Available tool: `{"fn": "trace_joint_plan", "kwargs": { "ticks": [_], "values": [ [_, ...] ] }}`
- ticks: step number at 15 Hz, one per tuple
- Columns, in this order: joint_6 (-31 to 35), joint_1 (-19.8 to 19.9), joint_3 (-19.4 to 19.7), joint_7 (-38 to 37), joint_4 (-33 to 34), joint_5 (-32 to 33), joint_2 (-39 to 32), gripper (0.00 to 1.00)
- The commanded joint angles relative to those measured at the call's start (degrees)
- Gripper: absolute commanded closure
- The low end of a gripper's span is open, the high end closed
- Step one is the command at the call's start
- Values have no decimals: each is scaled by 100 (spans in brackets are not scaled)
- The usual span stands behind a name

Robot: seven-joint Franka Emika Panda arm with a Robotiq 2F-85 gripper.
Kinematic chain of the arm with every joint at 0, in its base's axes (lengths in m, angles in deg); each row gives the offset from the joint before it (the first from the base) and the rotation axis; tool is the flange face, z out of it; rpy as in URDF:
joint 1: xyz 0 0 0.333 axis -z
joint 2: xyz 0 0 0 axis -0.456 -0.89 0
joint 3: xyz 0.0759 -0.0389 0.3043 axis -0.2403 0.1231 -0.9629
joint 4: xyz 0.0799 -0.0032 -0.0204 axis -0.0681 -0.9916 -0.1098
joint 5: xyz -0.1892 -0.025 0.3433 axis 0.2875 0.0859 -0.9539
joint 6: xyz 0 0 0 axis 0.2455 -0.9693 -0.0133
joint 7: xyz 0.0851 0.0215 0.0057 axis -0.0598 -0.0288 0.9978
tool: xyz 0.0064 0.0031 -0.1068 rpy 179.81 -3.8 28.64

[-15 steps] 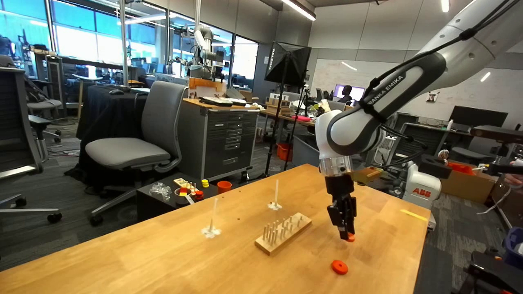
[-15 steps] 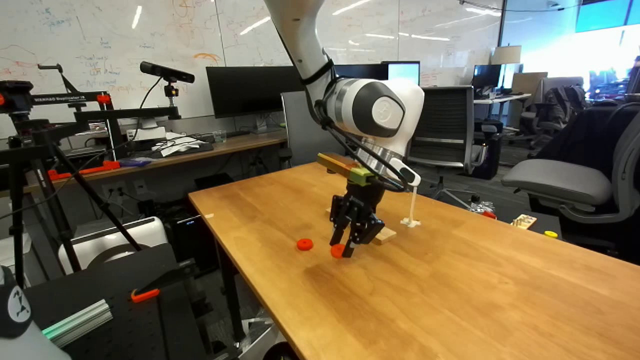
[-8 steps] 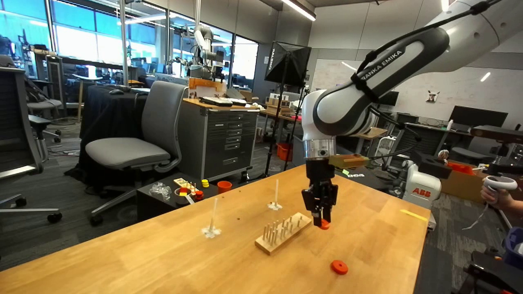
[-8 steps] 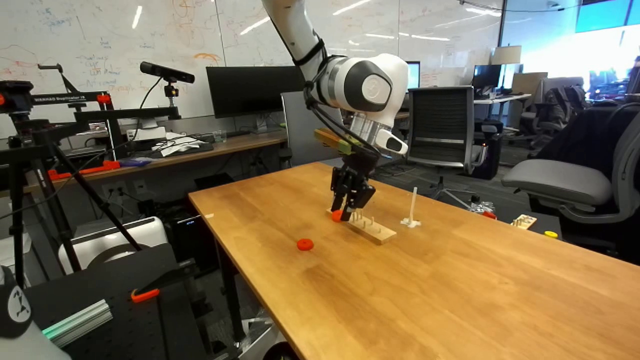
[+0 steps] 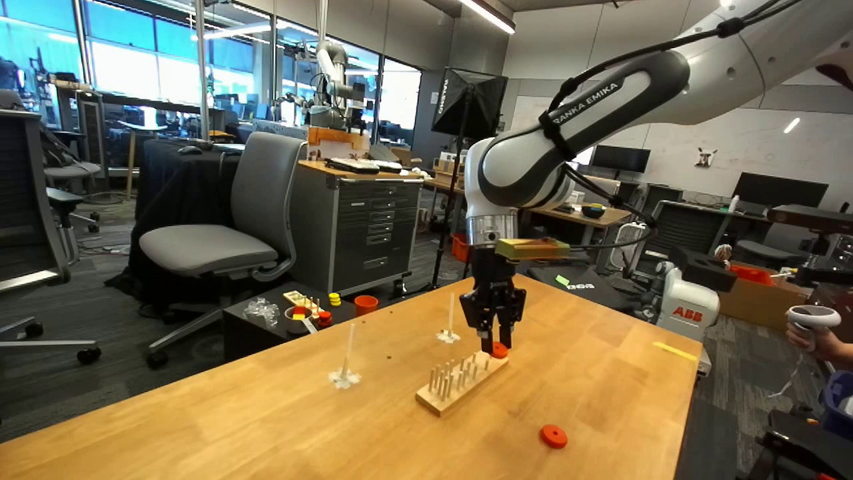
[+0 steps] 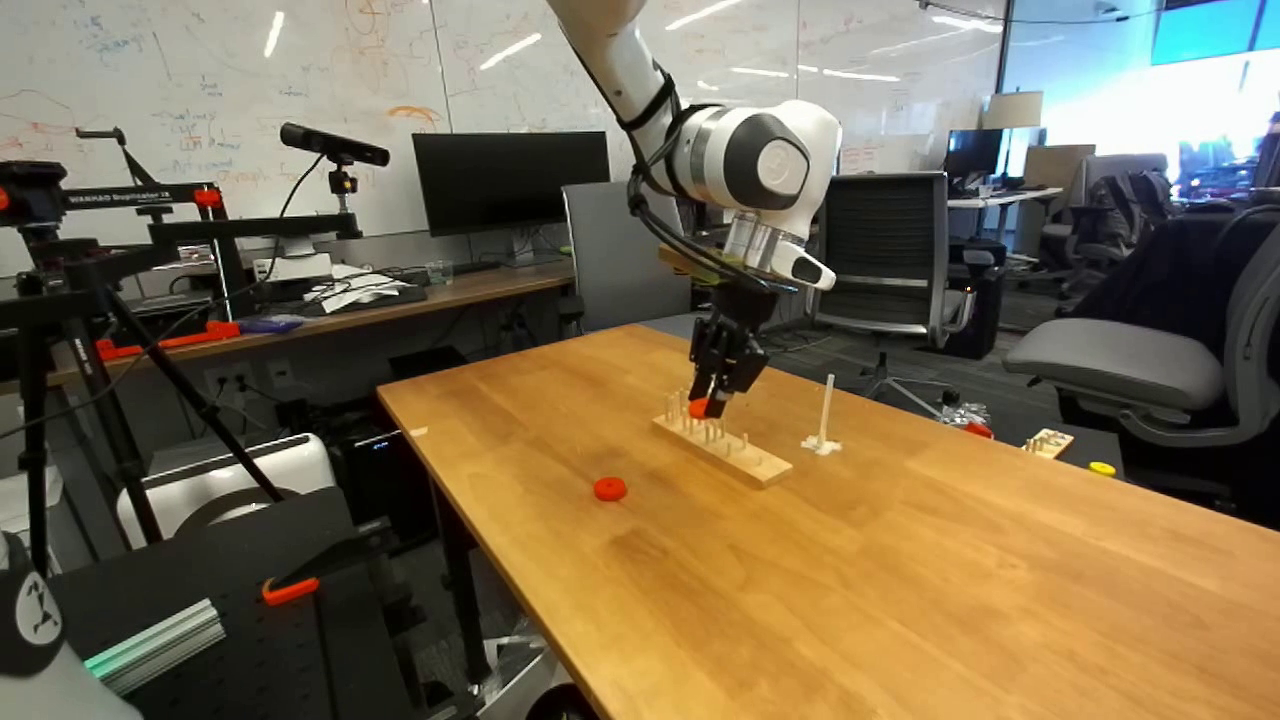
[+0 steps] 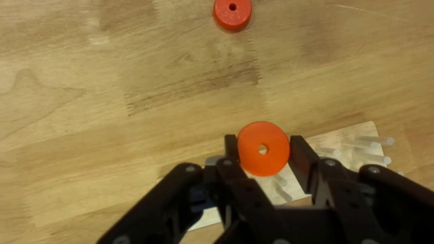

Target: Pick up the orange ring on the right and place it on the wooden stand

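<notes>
Robotiq gripper (image 7: 263, 149) has the orange ring (image 7: 262, 163) pinched by its rim, one fingertip on each side, centre hole uncovered. In the wrist view the ring overlaps an edge of the wooden peg rack (image 5: 473, 387), a peg (image 7: 279, 180) showing just beside it; height is hard to read from these angles, so can't say if it's clear of the rack or touching. Second orange ring (image 6: 610, 489) lies on the wooden table (image 5: 266, 427), well apart.

Handling guess: light, stiff, probably plastic, not fragile. Modest squeeze should do. Rim looks smooth and curved, so each pad likely gets only a narrow contact; it could roll or tilt if a peg pushes off-centre. Current hold looks right: across the full diameter, fingers clear of the hole. Hole is small, likely a snug fit, so keep the ring level and line up before lowering.
</notes>
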Motion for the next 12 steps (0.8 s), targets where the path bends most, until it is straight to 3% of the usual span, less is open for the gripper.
{"fn": "trace_joint_plan", "kwargs": {
  "ticks": [1, 12],
  "values": [
    [-598, -71, 134, -272, 933, -136, -598, 83],
    [-1282, 21, 214, -464, 2176, -155, -1402, 83]
  ]
}}
